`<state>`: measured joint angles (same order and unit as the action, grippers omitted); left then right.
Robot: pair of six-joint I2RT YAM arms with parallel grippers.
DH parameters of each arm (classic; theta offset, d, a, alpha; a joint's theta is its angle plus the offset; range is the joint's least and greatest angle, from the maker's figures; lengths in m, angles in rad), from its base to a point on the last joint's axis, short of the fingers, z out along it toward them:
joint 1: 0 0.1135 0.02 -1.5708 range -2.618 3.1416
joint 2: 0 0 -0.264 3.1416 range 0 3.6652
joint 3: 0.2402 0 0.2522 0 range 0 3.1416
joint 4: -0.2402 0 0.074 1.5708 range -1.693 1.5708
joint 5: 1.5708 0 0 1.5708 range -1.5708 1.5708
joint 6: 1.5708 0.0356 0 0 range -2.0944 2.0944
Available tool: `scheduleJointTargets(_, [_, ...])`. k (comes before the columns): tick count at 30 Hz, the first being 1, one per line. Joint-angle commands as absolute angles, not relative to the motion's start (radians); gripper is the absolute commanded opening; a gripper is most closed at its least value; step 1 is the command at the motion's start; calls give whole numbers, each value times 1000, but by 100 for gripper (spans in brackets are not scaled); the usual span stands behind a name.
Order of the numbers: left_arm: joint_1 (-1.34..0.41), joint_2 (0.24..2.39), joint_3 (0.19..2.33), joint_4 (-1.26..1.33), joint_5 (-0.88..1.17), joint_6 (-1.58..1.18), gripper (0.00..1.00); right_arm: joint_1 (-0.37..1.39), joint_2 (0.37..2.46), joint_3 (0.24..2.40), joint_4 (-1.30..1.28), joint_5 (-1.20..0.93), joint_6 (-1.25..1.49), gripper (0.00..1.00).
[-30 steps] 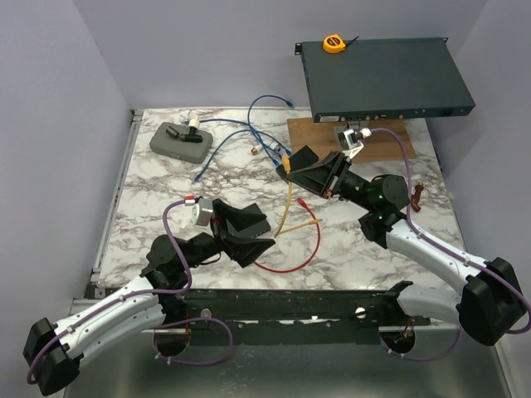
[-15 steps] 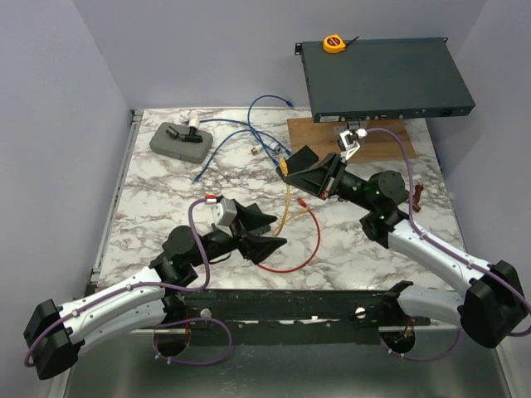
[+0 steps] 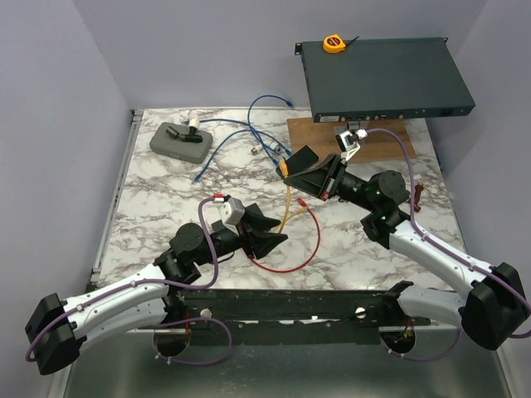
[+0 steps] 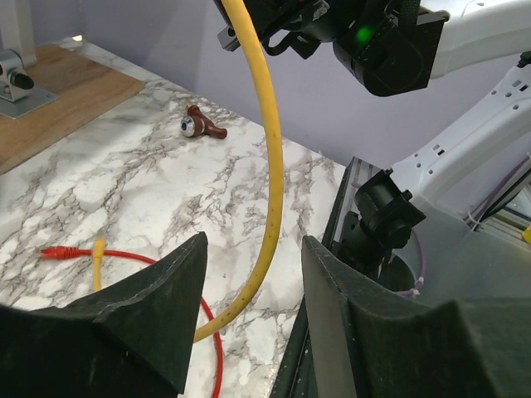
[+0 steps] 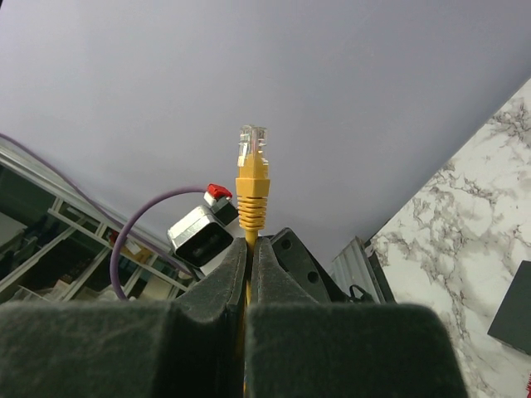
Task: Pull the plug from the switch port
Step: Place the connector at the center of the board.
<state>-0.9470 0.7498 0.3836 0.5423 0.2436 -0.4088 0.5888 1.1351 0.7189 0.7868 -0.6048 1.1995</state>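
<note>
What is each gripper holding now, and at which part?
The right gripper is shut on the yellow cable, just below its plug. The left gripper holds nothing: its open jaws stand on either side of the same cable without touching.

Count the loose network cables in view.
3: yellow cable clamped in the right gripper, hanging down; red cable looped near the front edge; blue cable tangled at the back, possibly more than one.

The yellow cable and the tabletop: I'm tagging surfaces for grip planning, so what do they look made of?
Yellow cable: flexible, rubbery-looking plastic jacket with a matte finish; it bends in a smooth curve. Its plug looks like clear hard plastic. Tabletop: white with grey veining, either marble or a marble-print laminate; I can't tell which.
</note>
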Motion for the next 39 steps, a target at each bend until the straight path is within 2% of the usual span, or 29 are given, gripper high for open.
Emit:
scheduleJointTargets(1, [-960, 777, 422, 559, 253, -404, 43, 587, 1114, 741, 770, -632, 1180, 1])
scheduleJointTargets(4, [-965, 794, 421, 580, 265, -412, 35, 587, 1108, 740, 763, -632, 1170, 1])
scheduleJointTargets(11, [-971, 794, 413, 594, 262, -411, 0, 588, 1087, 733, 741, -626, 1145, 1])
scheduleJointTargets(13, [-971, 789, 411, 597, 263, -414, 0, 587, 1075, 733, 725, -620, 1137, 1])
scheduleJointTargets(14, [-971, 785, 411, 600, 264, -416, 0, 587, 1071, 733, 719, -618, 1134, 5])
scheduleJointTargets(15, [-971, 781, 409, 601, 265, -419, 0, 588, 1067, 733, 713, -618, 1130, 17])
scheduleJointTargets(16, [-971, 774, 410, 599, 258, -419, 0, 587, 1062, 736, 698, -617, 1126, 33])
scheduleJointTargets(18, [-971, 754, 419, 569, 233, -421, 0, 588, 1049, 746, 651, -613, 1110, 55])
scheduleJointTargets(21, [-971, 692, 484, 383, 141, -412, 0, 587, 994, 768, 501, -564, 1021, 72])
scheduleJointTargets(22, [-971, 670, 543, 273, 88, -406, 0, 587, 964, 777, 440, -531, 975, 76])
scheduleJointTargets(23, [-969, 655, 608, 126, 15, -401, 0, 587, 937, 787, 367, -497, 935, 86])
scheduleJointTargets(24, [-968, 647, 689, -6, -79, -393, 0, 587, 905, 797, 304, -451, 882, 88])
scheduleJointTargets(28, [-950, 691, 1009, -568, -497, -377, 0, 588, 816, 816, 67, -289, 752, 90])
scheduleJointTargets(30, [-894, 738, 1138, -751, -620, -353, 0, 587, 790, 803, 18, -243, 733, 90])
scheduleJointTargets(34, [-642, 827, 1286, -924, -622, -270, 0, 588, 771, 745, -29, -203, 729, 90])
scheduleJointTargets(39, [-437, 1001, 1322, -995, -762, -177, 0, 588, 763, 694, -53, -169, 721, 90])
